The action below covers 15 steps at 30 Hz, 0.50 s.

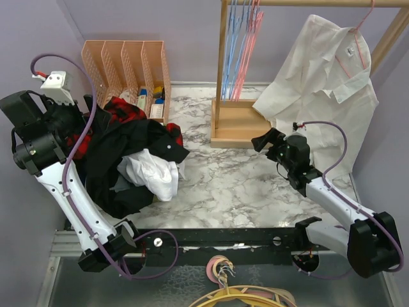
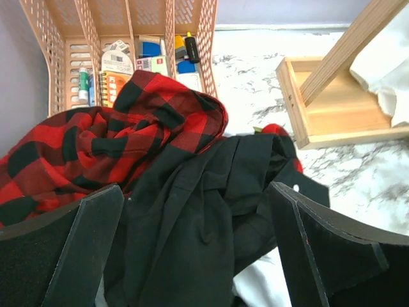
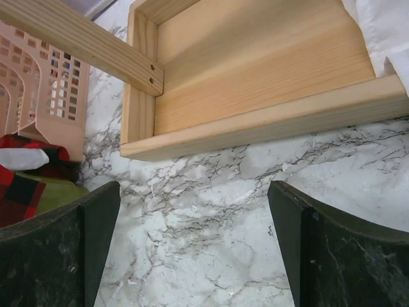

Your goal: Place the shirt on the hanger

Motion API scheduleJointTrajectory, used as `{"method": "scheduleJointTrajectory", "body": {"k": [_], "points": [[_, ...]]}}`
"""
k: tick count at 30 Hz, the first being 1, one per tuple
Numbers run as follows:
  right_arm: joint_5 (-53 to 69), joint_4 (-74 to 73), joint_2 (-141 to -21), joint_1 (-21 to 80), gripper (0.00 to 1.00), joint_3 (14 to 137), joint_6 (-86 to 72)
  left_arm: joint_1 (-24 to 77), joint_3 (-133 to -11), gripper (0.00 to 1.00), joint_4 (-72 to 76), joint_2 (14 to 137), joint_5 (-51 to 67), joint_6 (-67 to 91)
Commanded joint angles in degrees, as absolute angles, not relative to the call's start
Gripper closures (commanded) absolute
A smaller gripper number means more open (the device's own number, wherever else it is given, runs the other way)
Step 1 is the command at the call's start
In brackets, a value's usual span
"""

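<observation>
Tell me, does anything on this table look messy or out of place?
Yes. On the left side of the table, the black shirt lies crumpled in a heap. It is tangled with a red-and-black plaid garment and a white garment, while another white shirt hangs on the rack.

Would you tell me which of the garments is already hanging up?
The white shirt on the right; the black shirt and the plaid one lie heaped on the table.
</observation>
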<state>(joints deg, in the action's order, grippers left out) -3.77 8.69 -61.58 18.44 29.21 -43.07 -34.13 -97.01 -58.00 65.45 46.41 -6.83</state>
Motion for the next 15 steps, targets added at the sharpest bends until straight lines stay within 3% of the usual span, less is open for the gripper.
{"method": "scheduleJointTrajectory", "body": {"k": [1,3,6,9,13,15], "points": [[0.1,13.4,-63.3,18.9,0.01,28.5,-38.8,-34.1,-97.4,0.01,-61.0,65.4,52.6,-20.6],[7.0,16.9,-64.3,18.9,0.01,28.1,-35.9,-32.1,-95.0,0.01,-57.2,67.1,47.1,-17.1],[14.7,22.9,-64.7,18.9,0.01,26.9,-33.9,-26.4,-90.8,0.01,-52.3,68.9,26.0,-14.5],[17.2,27.1,-65.9,18.9,0.01,27.4,-34.3,-17.2,-84.9,0.01,-50.8,67.9,12.0,-16.1],[18.3,24.1,-69.5,18.9,0.01,31.1,-34.0,-14.4,-83.7,0.01,-53.3,66.5,12.4,-20.2],[18.8,24.2,-70.4,18.9,0.01,31.9,-34.5,-13.8,-87.3,0.01,-61.0,66.8,19.9,-26.3]]}}
